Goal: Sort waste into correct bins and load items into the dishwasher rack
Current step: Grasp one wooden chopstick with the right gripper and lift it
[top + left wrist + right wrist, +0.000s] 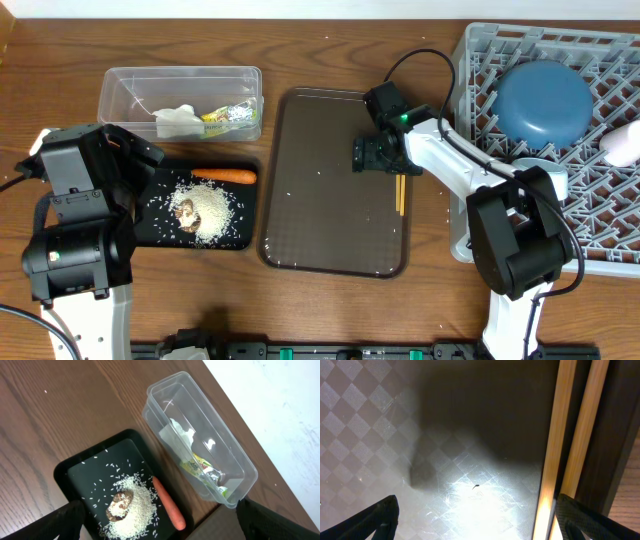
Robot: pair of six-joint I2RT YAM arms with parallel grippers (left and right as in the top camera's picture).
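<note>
The orange carrot [225, 176], brown food lump [187, 212] and white rice [210, 212] lie in the shallow black tray [147, 222]. The crumpled wrapper [229, 116] lies in the clear tub [180, 76]. The wooden chopsticks [399, 194] lie on the brown serving tray [320, 240]. My right gripper [378, 160] is open, low over that tray, the chopsticks [555, 435] by its right finger. My left gripper [157, 527] is open above the black tray [95, 467], over the rice [137, 507] and carrot [170, 505]. The dark blue bowl [543, 102] sits upside down in the grey rack [600, 230].
A white cup [622, 146] lies in the rack at the right edge. A white tissue [178, 120] is in the tub beside the wrapper. Stray rice grains dot the brown tray and the wooden table [300, 50]. The tub also shows in the left wrist view [235, 455].
</note>
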